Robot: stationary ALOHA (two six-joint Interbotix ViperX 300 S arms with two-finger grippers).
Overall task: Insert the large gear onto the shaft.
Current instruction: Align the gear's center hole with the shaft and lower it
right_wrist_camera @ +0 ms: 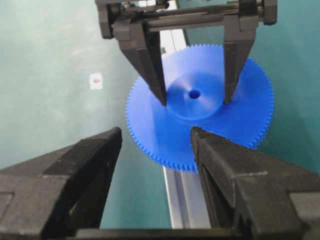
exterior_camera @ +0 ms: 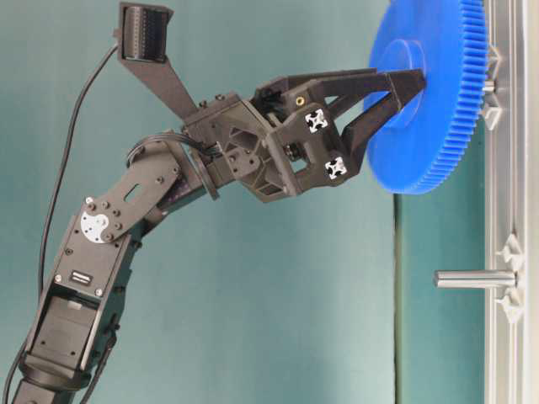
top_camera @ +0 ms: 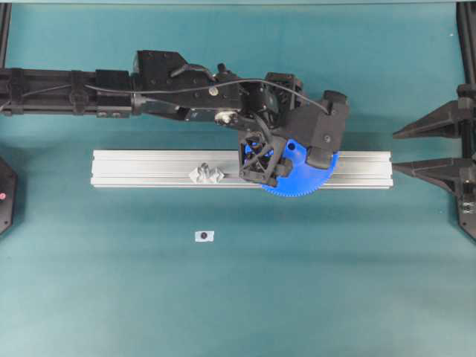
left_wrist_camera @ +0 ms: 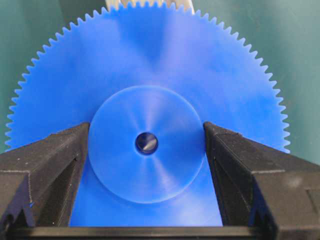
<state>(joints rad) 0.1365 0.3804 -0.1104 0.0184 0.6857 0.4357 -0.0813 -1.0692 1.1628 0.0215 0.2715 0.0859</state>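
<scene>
The gear (left_wrist_camera: 150, 100) is held up off the rail (top_camera: 149, 169), over the right-hand shaft (exterior_camera: 491, 85). In the table-level view I see a short stub of that pin between the gear's back face and the rail, so I judge the gear is not yet seated. I think what's left is to line the hole up with the shaft and push the gear down, then let go.

It's a bright blue disc with fine teeth all round, a raised round hub and a small centre hole that looks dark in my left wrist view.

My left gripper (left_wrist_camera: 146, 145) has its fingers set wide, one on each side of the hub and touching it, so it holds the gear by the hub. The other shaft (exterior_camera: 473, 279) stands bare further along the rail. My right gripper (right_wrist_camera: 155, 165) hangs well back, jaws spread, holding nothing.
</scene>
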